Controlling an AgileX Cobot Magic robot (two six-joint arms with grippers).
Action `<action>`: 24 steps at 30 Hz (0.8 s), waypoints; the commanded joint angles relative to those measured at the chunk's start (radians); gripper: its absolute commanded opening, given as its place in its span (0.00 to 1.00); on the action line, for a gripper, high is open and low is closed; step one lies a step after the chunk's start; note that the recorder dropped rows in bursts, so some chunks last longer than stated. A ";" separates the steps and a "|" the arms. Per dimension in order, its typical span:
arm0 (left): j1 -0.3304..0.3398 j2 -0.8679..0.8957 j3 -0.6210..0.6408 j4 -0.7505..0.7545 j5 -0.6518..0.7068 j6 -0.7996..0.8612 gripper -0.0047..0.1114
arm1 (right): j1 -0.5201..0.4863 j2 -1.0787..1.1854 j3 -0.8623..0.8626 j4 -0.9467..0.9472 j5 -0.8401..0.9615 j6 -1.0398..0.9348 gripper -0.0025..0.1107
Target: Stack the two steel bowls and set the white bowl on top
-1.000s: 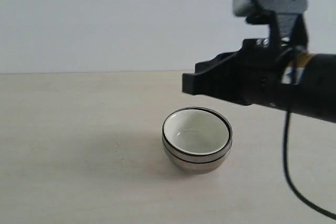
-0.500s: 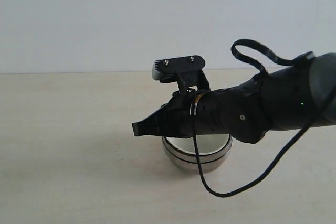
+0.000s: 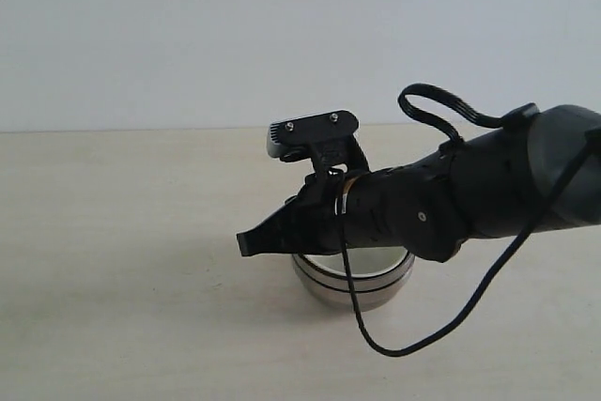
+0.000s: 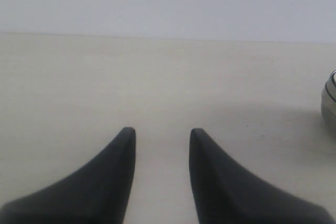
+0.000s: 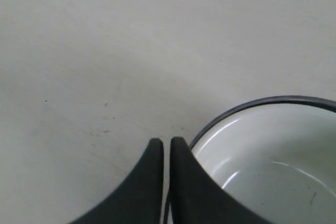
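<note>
The two steel bowls (image 3: pixel 355 290) sit nested on the table, and the white bowl (image 3: pixel 378 254) rests inside them, mostly hidden behind my right arm. My right gripper (image 3: pixel 246 242) is shut and empty, reaching leftward just above the stack with its tips past the left rim. In the right wrist view the shut right gripper (image 5: pixel 166 141) sits beside the dark-edged rim of the white bowl (image 5: pixel 273 150). My left gripper (image 4: pixel 160 129) is open over bare table, holding nothing. A sliver of the steel bowls (image 4: pixel 329 103) shows at that view's edge.
A black cable (image 3: pixel 362 326) hangs from the right arm and loops down in front of the bowl stack. The pale wooden table (image 3: pixel 141 232) stretches left of the stack, with a plain white wall behind.
The right arm has swung down and to the left, from above and right of the stack to across the top of it. The bowls have not moved.
</note>
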 commanded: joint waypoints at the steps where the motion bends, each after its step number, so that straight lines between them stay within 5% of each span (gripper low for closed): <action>1: 0.003 -0.003 0.004 -0.001 -0.007 0.003 0.32 | -0.059 0.005 -0.004 -0.009 0.029 -0.004 0.02; 24: 0.003 -0.003 0.004 -0.001 -0.007 0.003 0.32 | 0.022 -0.035 -0.004 -0.007 0.039 0.042 0.02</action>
